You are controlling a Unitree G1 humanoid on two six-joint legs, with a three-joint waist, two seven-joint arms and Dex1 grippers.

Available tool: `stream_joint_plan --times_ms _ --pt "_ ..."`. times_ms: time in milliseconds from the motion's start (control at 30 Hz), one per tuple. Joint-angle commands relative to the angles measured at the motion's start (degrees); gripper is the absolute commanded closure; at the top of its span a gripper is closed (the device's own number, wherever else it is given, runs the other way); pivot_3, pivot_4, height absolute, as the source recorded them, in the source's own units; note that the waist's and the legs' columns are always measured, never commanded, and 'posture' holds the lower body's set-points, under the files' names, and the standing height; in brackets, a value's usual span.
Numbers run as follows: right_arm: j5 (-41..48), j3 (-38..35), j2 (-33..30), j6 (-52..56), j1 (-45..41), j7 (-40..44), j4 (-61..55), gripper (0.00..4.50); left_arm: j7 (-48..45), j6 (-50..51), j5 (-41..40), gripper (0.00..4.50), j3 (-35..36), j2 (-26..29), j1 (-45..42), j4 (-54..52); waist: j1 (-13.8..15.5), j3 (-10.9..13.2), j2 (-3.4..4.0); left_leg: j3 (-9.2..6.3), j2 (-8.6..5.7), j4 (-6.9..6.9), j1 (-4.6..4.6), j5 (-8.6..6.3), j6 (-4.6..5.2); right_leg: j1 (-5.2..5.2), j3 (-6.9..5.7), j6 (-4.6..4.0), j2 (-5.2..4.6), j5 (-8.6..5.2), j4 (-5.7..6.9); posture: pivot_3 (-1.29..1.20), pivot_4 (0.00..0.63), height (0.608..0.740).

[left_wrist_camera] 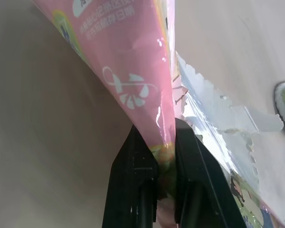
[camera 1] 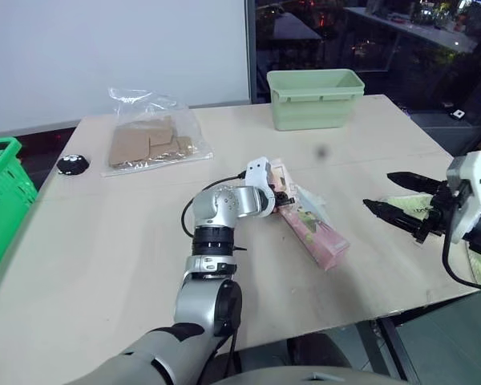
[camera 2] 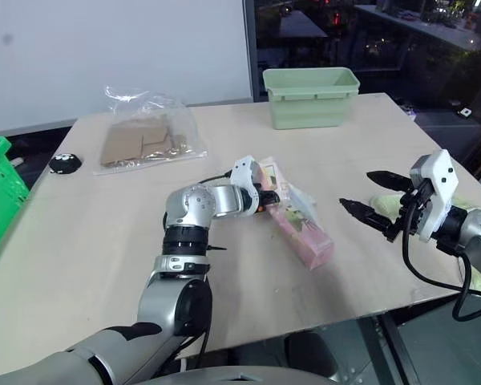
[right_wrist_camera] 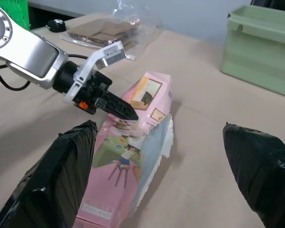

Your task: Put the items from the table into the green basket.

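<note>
Left fingers (left_wrist_camera: 147,185): clamped on one edge of the long pink printed carton (camera 1: 317,228), lying mid-counter (camera 1: 104,241) | Right fingers (right_wrist_camera: 57,180): spread, holding nothing | Step: carton grasped; you next lift and carry it left | Bright green lattice basket (camera 1: 0,192): contents unseen; pale mint tub (camera 1: 314,98) likewise.

Carton (camera 1: 311,224) lies mid-table (camera 1: 104,241), tub (camera 1: 314,98) behind it, bagged cardboard (camera 1: 148,141) rear left, basket (camera 1: 0,192) off the left edge.
</note>
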Motion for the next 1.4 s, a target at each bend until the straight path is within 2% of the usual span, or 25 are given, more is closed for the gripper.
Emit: stream_joint_plan --times_ms 33,200,367,600,867,1067,1200,1400 --pt "1.1 -0.1 -1.2 -0.2 -2.1 1.1 0.1 0.0 -0.5 -5.3 1.9 4.48 0.1 4.4 -4.2 -0.6 -0.3 0.0 0.0 -0.02 0.0 -0.02 0.0 0.0 0.0 -0.01 0.0 0.0 0.01 0.0 0.0 -0.2 0.012 0.74" --pt "-0.7 3.2 -1.8 -0.6 -5.1 2.4 3.0 0.0 -1.5 -10.9 2.7 4.48 2.6 12.8 -10.4 3.9 -1.0 0.2 0.0 -0.17 -0.01 -0.11 0.03 0.0 0.0 -0.1 0.05 0.0 0.11 0.0 0.03 -0.16 0.01 0.74" --pt "0.2 5.5 -1.4 -0.2 -9.2 4.1 5.1 0.0 -3.2 -16.7 4.2 4.48 3.5 21.1 -15.7 7.9 -0.2 0.3 -0.01 -0.26 -0.07 -0.34 0.02 0.0 0.0 -0.15 0.04 0.0 0.09 0.0 0.01 -0.11 0.007 0.74" --pt "1.1 10.4 1.8 -0.4 -18.7 6.1 8.7 0.0 -2.9 -25.6 6.0 4.48 6.5 32.3 -22.8 10.3 2.8 0.5 -0.12 -0.37 -0.06 -0.57 -0.02 0.01 0.0 -0.29 -0.05 -0.02 0.09 0.01 0.04 -0.04 0.0 0.74" --pt "-0.3 16.2 6.8 -2.1 -30.1 9.4 13.9 0.0 -3.4 -36.8 14.8 4.48 2.9 47.7 -27.1 9.6 7.2 0.5 -0.12 -0.31 -0.06 -0.66 -0.1 0.01 0.0 -0.48 -0.07 -0.17 0.08 0.1 0.08 0.05 0.0 0.74" --pt "-0.7 18.5 10.3 -2.9 -36.0 11.5 16.7 0.0 -1.2 -42.7 22.9 4.48 1.1 58.2 -23.1 7.6 10.8 0.5 -0.14 -0.27 -0.05 -0.65 -0.14 0.01 -0.01 -0.53 -0.11 -0.18 0.06 0.1 0.15 0.09 0.0 0.74" --pt "-0.1 19.5 12.7 -2.3 -38.7 12.4 18.0 0.0 -0.8 -48.7 31.8 4.48 -3.9 65.7 -17.4 6.0 11.9 0.5 -0.19 -0.23 -0.03 -0.63 -0.13 0.02 -0.01 -0.54 -0.13 -0.19 0.07 0.1 0.22 0.11 0.0 0.74" --pt "-1.2 21.0 14.7 -3.1 -39.6 13.9 18.9 0.0 -1.4 -50.8 41.1 4.48 -8.1 72.5 -7.4 6.4 13.7 0.4 -0.31 -0.22 -0.02 -0.54 -0.14 0.03 -0.03 -0.53 -0.17 -0.2 0.05 0.1 0.26 0.12 0.0 0.74"
